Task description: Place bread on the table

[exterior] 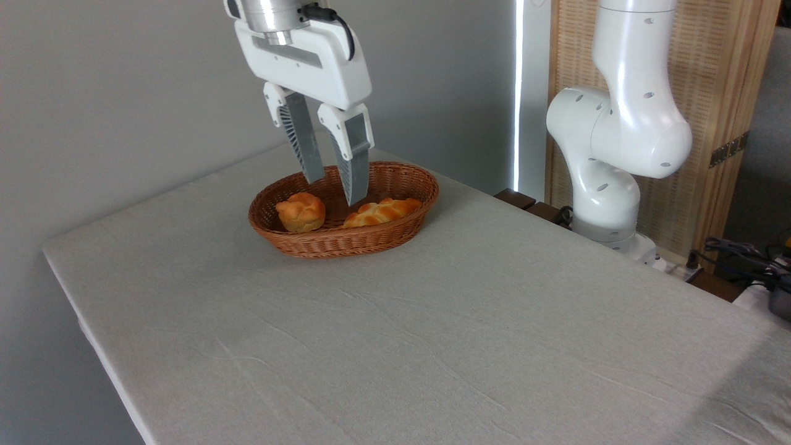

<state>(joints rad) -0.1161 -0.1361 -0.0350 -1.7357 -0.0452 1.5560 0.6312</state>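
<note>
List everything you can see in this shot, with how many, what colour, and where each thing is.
bread: one, golden-orange round bun, left end of the basket
braided loaf: one, golden, right half of the basket
basket: one, brown wicker, far part of the table
table: one, grey-beige cloth, fills the foreground
cables: dark bundle, far right edge
wooden screen: one, light wood, behind the arm
arm: one, white, right
gripper: one, white and grey, open, empty, above the basket
</note>
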